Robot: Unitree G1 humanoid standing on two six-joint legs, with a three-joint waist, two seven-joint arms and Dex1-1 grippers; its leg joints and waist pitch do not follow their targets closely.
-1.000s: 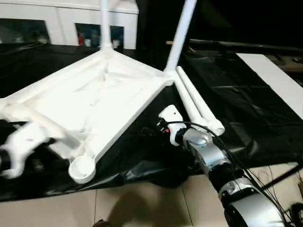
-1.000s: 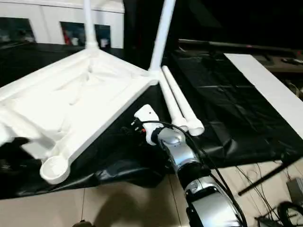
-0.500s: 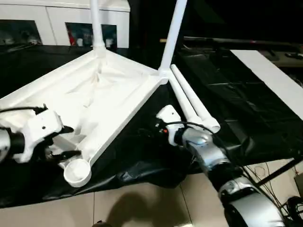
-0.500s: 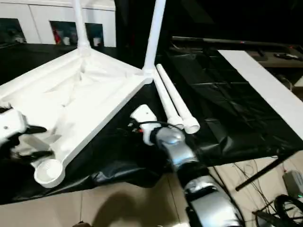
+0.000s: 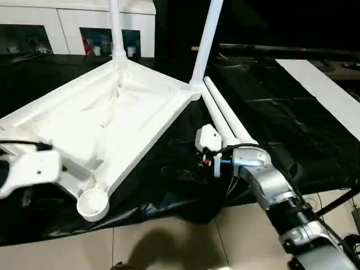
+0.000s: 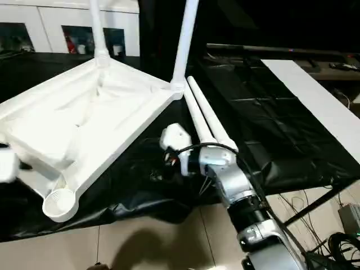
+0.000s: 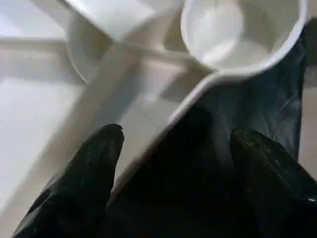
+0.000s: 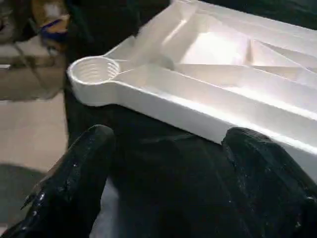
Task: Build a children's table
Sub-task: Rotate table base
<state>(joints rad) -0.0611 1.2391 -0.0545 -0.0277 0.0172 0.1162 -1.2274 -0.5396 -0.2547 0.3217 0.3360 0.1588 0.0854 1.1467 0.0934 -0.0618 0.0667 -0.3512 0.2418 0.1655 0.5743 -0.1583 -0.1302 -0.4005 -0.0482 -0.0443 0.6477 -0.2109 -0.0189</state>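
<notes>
On black sheeting (image 5: 292, 129), upturned tabletop (image 5: 107, 121), perhaps tiled floor (image 5: 169, 242), both tools spread.

Head stereo pair looks forward and down over the upturned tabletop (image 5: 107, 118); both wrist cameras sit close, sharing its near corner socket (image 8: 94, 72)

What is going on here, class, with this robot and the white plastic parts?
A humanoid robot is putting together a children's table. The white tabletop lies upside down on black sheeting, with two legs standing in its far corner sockets. Two more legs lie loose beside it. The near corner socket is empty. The left pincer and right pincer are both open and hold nothing, each near the tabletop's edge.
</notes>
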